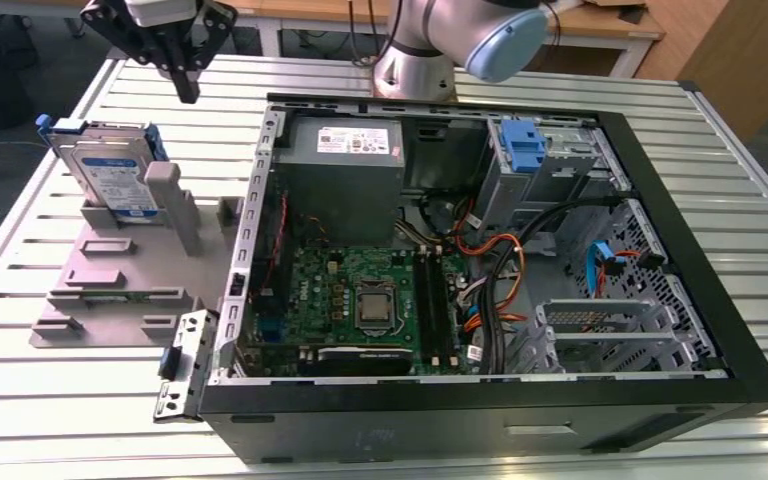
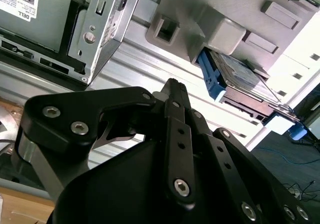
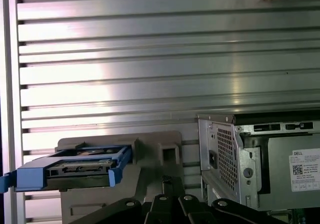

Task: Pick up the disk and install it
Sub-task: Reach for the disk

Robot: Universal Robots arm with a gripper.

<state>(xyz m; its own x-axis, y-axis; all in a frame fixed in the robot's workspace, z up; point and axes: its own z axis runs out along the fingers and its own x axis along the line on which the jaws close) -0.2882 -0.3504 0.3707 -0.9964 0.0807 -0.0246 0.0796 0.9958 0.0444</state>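
the pincer hangs above the slatted metal surface, its fingers pressed together and holding nothing, up near the far corner of the open computer case. the disk stands on edge in its blue frame, slotted into a grey stand just beside the case on the exterior view's left, below the pincer and apart from it. in both wrist views the disk sits in the stand beyond the black fingertips. inside the case are a grey power supply and an empty blue bracket.
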